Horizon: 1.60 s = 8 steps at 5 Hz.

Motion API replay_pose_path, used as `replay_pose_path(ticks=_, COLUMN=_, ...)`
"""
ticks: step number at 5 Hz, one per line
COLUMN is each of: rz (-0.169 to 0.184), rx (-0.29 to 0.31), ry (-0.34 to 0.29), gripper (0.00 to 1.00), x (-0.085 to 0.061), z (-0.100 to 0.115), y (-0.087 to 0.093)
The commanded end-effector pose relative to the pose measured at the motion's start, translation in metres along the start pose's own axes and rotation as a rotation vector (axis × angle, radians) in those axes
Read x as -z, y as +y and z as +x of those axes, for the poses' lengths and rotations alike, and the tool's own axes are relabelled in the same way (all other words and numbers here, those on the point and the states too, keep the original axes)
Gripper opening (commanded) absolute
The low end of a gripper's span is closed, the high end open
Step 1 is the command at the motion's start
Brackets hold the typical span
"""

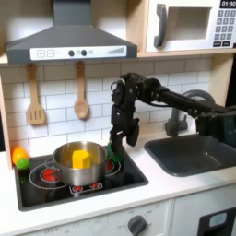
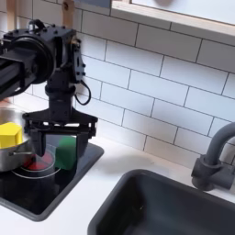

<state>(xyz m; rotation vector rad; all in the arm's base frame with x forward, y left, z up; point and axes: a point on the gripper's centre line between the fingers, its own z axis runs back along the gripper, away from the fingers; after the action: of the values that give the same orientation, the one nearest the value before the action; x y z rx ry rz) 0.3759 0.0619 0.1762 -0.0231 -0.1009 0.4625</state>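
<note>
The end effector (image 2: pixel 61 128) is hanging over the stove (image 2: pixel 55 188) with its fingers (image 2: pixel 89 128) spread apart, gripping nothing. Just below it a green block (image 2: pixel 66 152) is standing upright on the stove's right side, beside the pot (image 2: pixel 11 154). In the first exterior view the end effector (image 1: pixel 120 136) is hovering just right of the pot (image 1: pixel 77 163), which is holding a yellow block (image 1: pixel 82 159). A sink (image 1: pixel 198 154) is sitting at the first exterior view's right.
</note>
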Motion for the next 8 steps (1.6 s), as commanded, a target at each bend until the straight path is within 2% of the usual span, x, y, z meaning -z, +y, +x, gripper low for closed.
replay_pose_path(ticks=1, rz=0.009, rx=-0.006, ry=0.0, gripper=1.0, x=0.007, z=0.009, y=-0.008)
replay_pose_path(ticks=3, rz=0.015, rx=-0.023, ry=0.012, gripper=1.0, x=0.017, z=0.016, y=-0.009)
replay_pose_path(ticks=5, rz=0.013, rx=-0.011, ry=0.013, gripper=1.0, x=0.02, z=0.02, y=-0.016)
replay_pose_path(ticks=8, rz=0.031, rx=-0.012, ry=0.02, gripper=1.0, x=0.028, z=0.027, y=-0.016)
